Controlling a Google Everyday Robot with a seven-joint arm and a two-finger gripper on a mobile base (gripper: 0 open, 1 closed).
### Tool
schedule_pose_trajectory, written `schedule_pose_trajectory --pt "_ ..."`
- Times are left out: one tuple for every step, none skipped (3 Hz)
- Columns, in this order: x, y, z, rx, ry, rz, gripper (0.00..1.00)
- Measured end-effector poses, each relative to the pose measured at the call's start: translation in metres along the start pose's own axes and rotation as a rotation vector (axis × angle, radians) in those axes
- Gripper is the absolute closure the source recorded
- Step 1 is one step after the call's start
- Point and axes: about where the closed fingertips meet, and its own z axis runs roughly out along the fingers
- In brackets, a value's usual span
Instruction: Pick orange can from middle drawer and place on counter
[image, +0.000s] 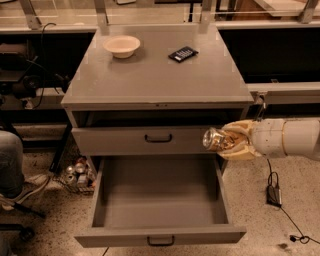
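Just below the front-right corner of the flat grey desk (150, 80), the cream claw (227, 141) is gripping the dented orange-gold metal can (214, 138) by its sides, probably light, slippery, crushable.

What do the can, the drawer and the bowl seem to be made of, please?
The can, held in the gripper right of the cabinet: thin metal, shiny with bright glints. The drawer: likely painted sheet metal, flat matte grey. The bowl: pale, smooth cream; ceramic or plastic, I cannot tell.
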Motion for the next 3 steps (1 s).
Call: schedule_pose_trajectory --pt "-0.002 -0.005 0.000 0.011 -0.009 0.004 1.00" --pt "-0.006 -0.019 -0.001 0.045 -0.033 0.017 1.00" --pt "-0.055 -0.071 -0.039 0.113 -0.037 -0.067 1.00"
